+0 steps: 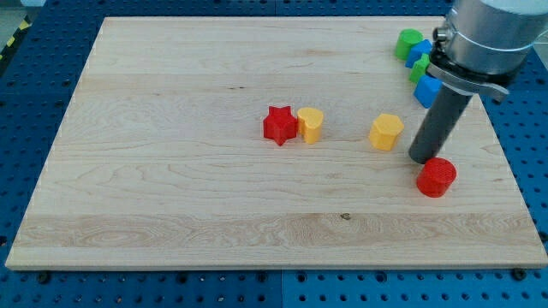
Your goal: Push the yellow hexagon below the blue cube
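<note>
The yellow hexagon (387,132) lies on the wooden board (171,197), right of centre. The blue cube (427,91) sits toward the view's top right, partly hidden behind my dark rod. My tip (421,160) rests on the board just right of the yellow hexagon and slightly lower, with a small gap between them. It stands right beside the upper left of a red cylinder (437,177). The cube is above and to the right of the hexagon.
A red star (279,125) and a rounded yellow block (310,125) touch each other near the board's centre. A green block (409,43), another blue block (421,50) and a second green block (419,70) cluster at the top right by the arm.
</note>
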